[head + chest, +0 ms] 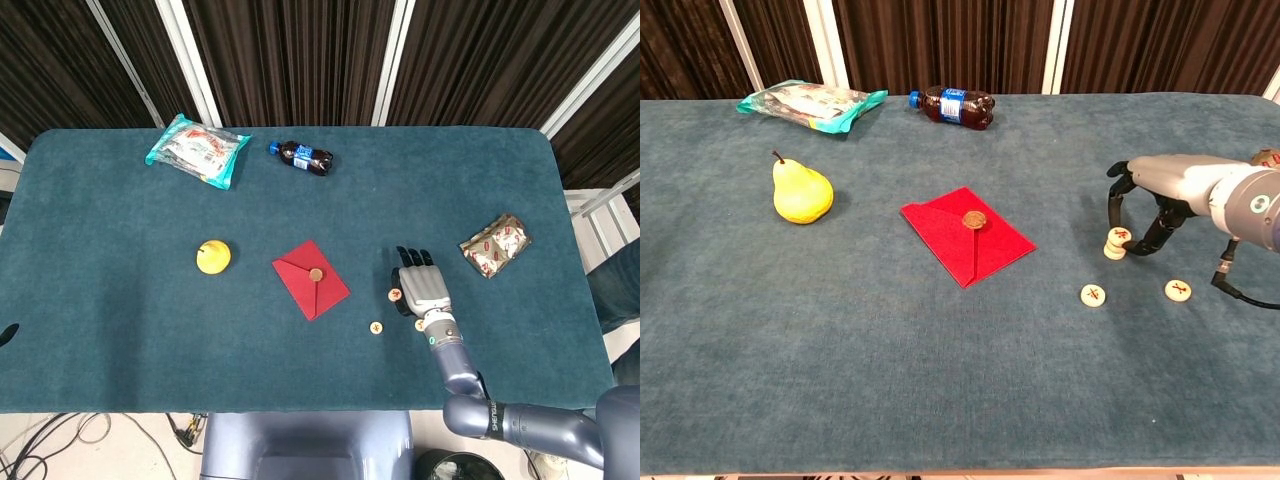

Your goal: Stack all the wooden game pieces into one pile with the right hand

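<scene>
My right hand (1152, 196) (420, 284) arches over a small stack of three round wooden pieces (1117, 243) (395, 295) at the right of the table. Its thumb and a finger pinch the top piece, which sits on the lower two. Two more wooden pieces lie flat nearer the front edge: one (1093, 295) (376, 327) to the left and one (1179, 290) under the wrist, mostly hidden in the head view. A dark fingertip of my left hand shows at the left edge of the head view.
A red envelope (968, 235) lies mid-table, left of the pieces. A yellow pear (800, 192) stands further left. A cola bottle (951, 106) and a snack bag (812, 104) lie at the back. A foil packet (494, 244) lies right of the hand.
</scene>
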`<state>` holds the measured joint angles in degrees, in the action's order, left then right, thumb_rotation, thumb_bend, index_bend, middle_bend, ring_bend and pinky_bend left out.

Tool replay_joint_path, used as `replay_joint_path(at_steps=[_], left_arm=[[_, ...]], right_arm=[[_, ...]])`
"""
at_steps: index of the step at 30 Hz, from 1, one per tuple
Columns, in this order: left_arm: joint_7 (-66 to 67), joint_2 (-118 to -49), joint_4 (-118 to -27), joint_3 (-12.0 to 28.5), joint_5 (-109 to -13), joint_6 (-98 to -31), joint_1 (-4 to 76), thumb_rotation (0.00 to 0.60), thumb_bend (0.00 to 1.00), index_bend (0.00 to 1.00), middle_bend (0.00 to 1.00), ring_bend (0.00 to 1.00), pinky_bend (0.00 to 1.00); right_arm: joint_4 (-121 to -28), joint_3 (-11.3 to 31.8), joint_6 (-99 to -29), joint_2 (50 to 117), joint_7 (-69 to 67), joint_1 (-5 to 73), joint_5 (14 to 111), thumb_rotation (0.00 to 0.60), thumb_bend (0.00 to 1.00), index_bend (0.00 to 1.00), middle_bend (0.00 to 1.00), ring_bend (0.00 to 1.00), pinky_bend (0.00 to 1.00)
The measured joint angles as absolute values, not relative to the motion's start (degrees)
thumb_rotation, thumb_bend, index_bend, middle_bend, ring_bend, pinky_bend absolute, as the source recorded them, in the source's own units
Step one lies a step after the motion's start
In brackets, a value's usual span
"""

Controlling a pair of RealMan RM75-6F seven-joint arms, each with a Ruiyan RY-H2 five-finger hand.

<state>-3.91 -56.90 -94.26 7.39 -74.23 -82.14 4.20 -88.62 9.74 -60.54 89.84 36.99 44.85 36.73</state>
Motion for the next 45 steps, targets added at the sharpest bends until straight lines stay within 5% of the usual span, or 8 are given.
replay_joint_path(at_steps=[45], left_arm=[[-3.9,-56.7,-94.4,7.5,-73.9,-82.0,4.2,0.600,0.15,0.08,0.00,0.00,0.00]], right_arm=[[-86.7,10.1,-59.6,90.4,38.0,45.8,34.2,0.600,0.42,0.49,0.00,0.00,0.01]])
